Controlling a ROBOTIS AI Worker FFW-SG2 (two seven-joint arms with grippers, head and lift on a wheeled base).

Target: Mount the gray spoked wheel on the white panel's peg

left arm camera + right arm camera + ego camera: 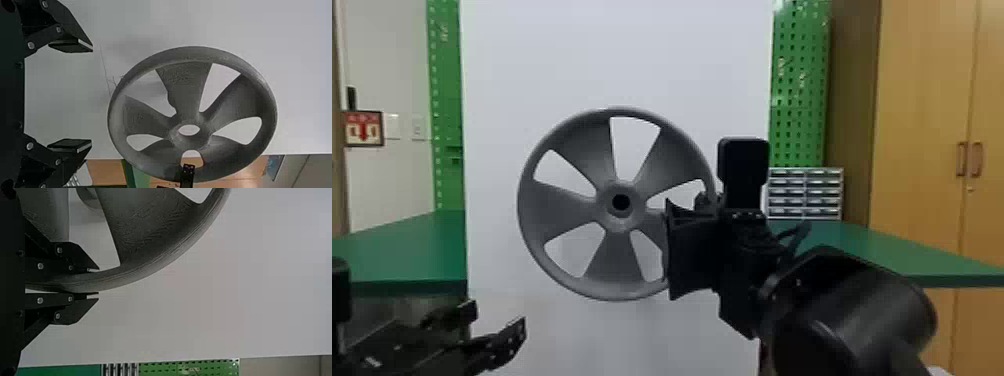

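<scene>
Upright before the white panel (542, 60), the gray spoked wheel (567, 205) faces the head camera, its hub hole dark. My right gripper (689, 240) holds the rim at the wheel's right side. In the right wrist view the right gripper (94, 282) is shut on the rim of the wheel (145, 266). My left gripper (497, 320) is at the lower left, below and apart from the wheel. In the left wrist view, the left gripper (92, 96) is open with nothing between its fingers, and the wheel (188, 86) stands beyond them. The peg cannot be made out.
Green tabletops (407, 245) extend on both sides of the panel. At the back right are a small drawer cabinet (804, 192), a green pegboard (799, 90) and wooden cupboards (922, 120).
</scene>
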